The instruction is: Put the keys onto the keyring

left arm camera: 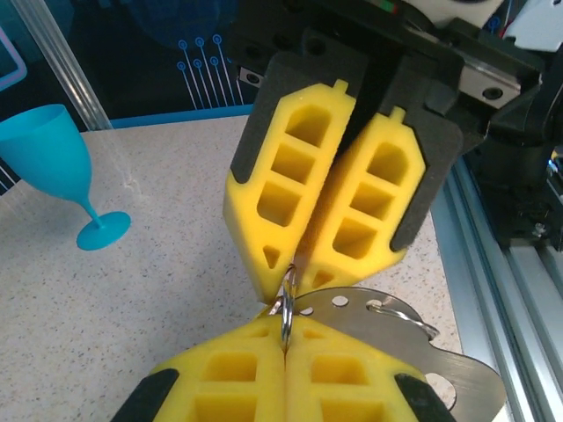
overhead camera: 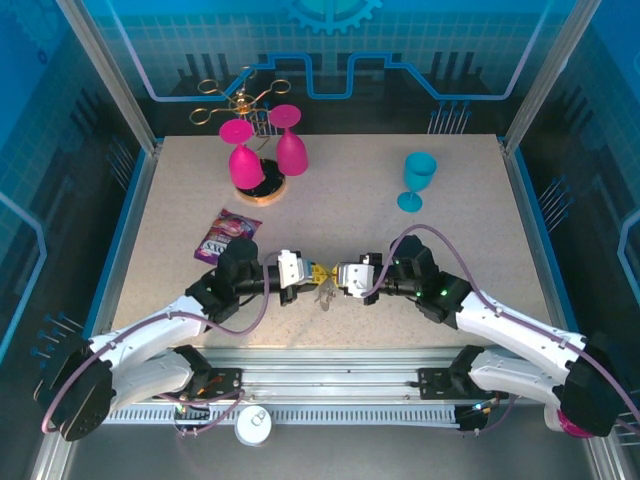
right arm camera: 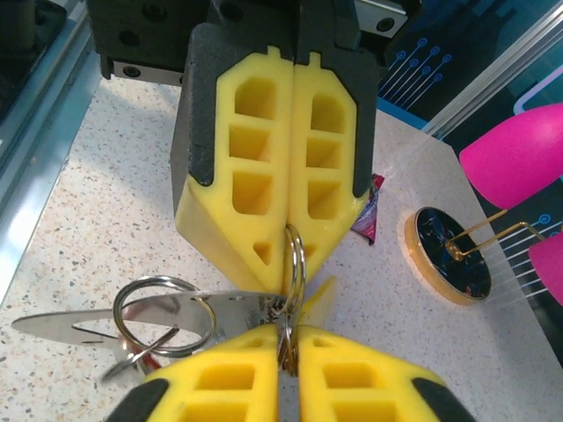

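My two grippers meet tip to tip well above the table's near middle. The left gripper [overhead camera: 306, 272] [left arm camera: 286, 352] is shut on the keyring [left arm camera: 287, 308], a silver split ring seen edge on. From the opposite side the right gripper [overhead camera: 338, 276] [right arm camera: 288, 360] is opening around the same ring [right arm camera: 294, 255], with a thin brownish metal edge also between its fingers. A flat silver metal piece [left arm camera: 396, 338] [right arm camera: 176, 308] carrying a larger wire ring [right arm camera: 163, 312] hangs from the cluster [overhead camera: 325, 293]. A yellow sliver [right arm camera: 321, 299], perhaps a key's head, pokes out beside the ring. The teal-headed key is hidden.
A teal goblet [overhead camera: 418, 180] [left arm camera: 53, 167] stands at the back right. Two pink glasses [overhead camera: 265, 150] hang on a gold rack with a round base [right arm camera: 449, 255] at the back left. A snack packet [overhead camera: 227, 236] lies left of centre. The metal front rail [overhead camera: 330, 385] runs below the grippers.
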{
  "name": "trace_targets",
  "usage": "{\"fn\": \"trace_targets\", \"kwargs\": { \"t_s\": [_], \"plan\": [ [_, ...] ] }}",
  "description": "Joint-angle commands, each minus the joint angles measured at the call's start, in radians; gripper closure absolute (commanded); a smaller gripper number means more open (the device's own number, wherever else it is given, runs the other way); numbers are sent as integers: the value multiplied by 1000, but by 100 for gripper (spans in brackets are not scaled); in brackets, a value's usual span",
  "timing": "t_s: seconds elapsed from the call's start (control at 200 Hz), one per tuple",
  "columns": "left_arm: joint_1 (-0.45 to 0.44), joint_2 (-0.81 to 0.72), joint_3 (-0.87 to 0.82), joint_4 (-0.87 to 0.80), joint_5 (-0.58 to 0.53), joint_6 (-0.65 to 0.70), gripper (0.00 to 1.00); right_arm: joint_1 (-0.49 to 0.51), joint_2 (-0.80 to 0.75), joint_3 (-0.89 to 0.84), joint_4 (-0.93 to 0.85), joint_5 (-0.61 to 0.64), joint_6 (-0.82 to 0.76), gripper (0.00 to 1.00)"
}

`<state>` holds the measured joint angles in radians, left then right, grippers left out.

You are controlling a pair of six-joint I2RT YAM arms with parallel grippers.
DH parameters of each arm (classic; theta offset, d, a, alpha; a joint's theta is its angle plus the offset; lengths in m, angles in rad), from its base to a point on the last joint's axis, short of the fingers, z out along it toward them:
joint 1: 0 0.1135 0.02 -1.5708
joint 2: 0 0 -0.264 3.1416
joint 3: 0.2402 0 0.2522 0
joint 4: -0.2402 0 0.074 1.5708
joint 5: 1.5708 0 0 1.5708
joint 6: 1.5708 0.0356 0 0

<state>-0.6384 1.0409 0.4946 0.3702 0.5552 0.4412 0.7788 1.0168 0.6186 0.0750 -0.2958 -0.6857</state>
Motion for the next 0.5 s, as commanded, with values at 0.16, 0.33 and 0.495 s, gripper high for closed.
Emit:
{"fn": "trace_targets", "kwargs": {
  "t_s": [0.16, 0.33, 0.495],
  "plan": [
    [8, -4, 32, 29, 63, 29, 100, -99, -107, -18, 51, -157, 127, 71],
    [7, 3, 48, -38, 70, 90, 100, -104, -84, 20, 23, -244, 150, 71],
    [6, 11, 56, -62, 72, 109, 100, -79, -30, 52, -5, -252, 135, 71]
  ]
}}
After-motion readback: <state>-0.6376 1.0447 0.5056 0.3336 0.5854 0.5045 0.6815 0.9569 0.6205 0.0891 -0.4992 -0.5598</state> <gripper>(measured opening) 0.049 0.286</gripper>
